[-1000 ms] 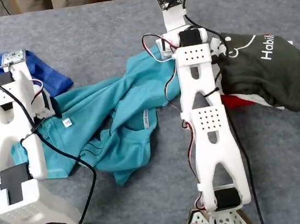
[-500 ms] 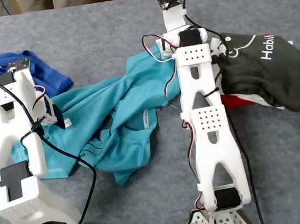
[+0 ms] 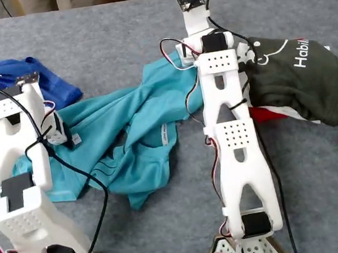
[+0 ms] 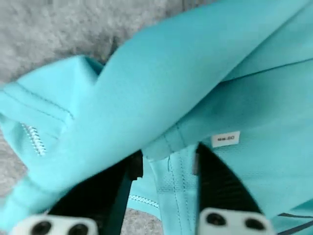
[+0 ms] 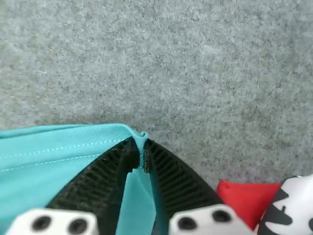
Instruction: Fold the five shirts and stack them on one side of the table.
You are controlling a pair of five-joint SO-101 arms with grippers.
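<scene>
One teal shirt (image 3: 125, 126) sprawls across the grey felt-covered table (image 3: 327, 193).

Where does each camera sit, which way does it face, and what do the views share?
High view: fixed above the table, looking down on the left arm, right arm, teal shirt and blue shirt.
Left wrist view: on the left wrist, facing the teal shirt past the open left claw.
Right wrist view: on the right wrist, facing the table past the right claw, shut on teal fabric.
All three show the teal shirt.
</scene>
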